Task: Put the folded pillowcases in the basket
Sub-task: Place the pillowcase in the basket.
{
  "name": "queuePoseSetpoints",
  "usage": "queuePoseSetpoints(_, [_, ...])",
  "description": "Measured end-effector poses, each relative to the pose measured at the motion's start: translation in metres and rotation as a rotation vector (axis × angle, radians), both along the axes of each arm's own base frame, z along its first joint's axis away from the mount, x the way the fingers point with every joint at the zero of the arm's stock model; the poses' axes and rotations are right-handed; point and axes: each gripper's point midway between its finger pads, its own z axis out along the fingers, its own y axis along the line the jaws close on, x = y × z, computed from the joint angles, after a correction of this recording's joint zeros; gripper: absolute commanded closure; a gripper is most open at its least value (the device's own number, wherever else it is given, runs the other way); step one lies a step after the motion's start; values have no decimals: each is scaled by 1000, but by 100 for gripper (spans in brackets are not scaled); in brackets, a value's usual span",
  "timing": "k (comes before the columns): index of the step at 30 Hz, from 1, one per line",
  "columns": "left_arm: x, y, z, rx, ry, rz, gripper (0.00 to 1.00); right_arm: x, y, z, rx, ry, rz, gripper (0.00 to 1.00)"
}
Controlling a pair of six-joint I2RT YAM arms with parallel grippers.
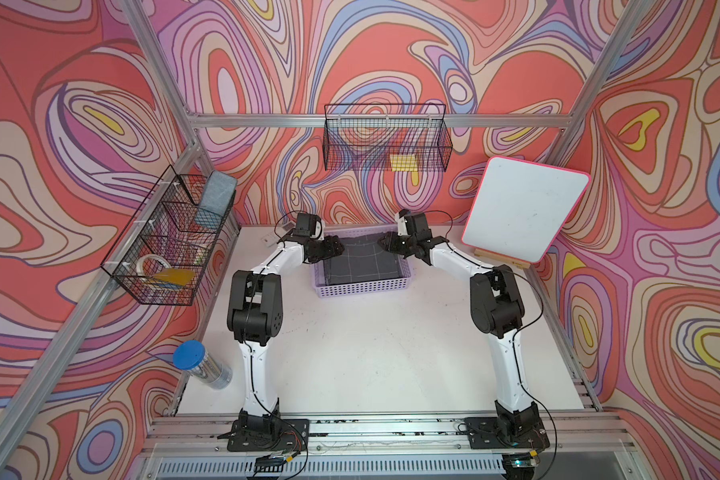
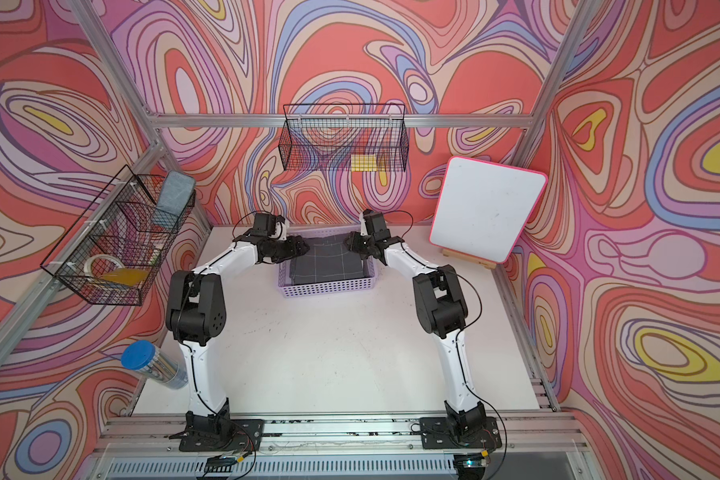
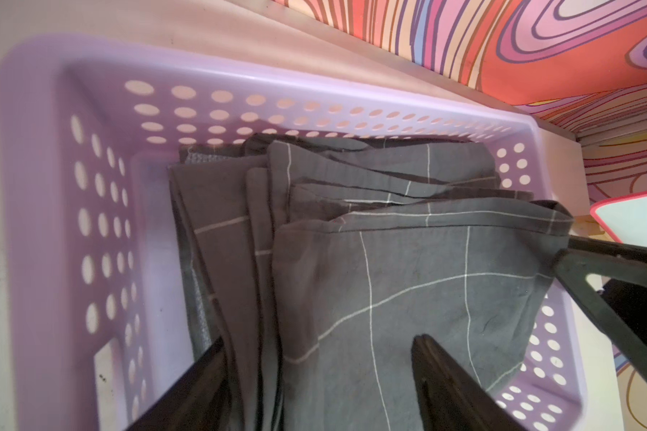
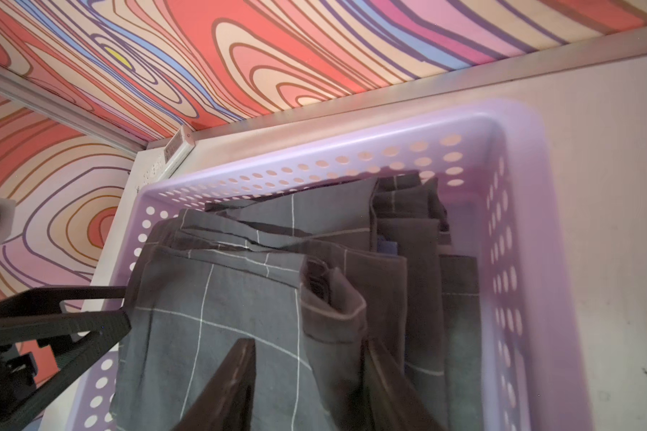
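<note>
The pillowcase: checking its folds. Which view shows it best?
Left wrist view: the pillowcase fills it, layered folds clear inside the basket. The right wrist view is similar; both top views show only a small dark patch.

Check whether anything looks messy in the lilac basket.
The folded dark grey grid-lined pillowcase sits inside the lilac perforated plastic basket, but its layers are fanned out unevenly and one hem curls open instead of lying flat.
</note>
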Motion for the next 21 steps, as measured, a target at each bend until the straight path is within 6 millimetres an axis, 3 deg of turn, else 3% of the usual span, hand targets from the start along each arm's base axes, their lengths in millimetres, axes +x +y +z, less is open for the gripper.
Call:
queuePoseSetpoints(2, [0, 2, 4, 6, -3, 10, 2, -2, -3, 1, -7, 0, -6, 48])
queuePoseSetpoints(6, [-5, 8, 28, 17, -40, 38, 1, -14, -11, 12, -24, -7, -18, 43])
queuePoseSetpoints(11, [-26, 17, 73, 25, -121, 75, 1, -35, -29, 54, -49, -70, -53, 35])
queuePoseSetpoints(13, [-41, 22, 93, 26, -167, 86, 1, -47, -40, 76, -61, -113, -75, 32])
queuePoseSetpoints(15, [-55, 26, 105, 27, -208, 97, 1, -59, -51, 95, -74, -155, -97, 20])
queuePoseSetpoints(16, [-65, 29, 108, 29, -227, 103, 1, -66, -57, 104, -82, -179, -111, 9])
queuePoseSetpoints(21, [-116, 45, 107, 57, -295, 137, 1, -99, -89, 122, -153, -254, -177, 2])
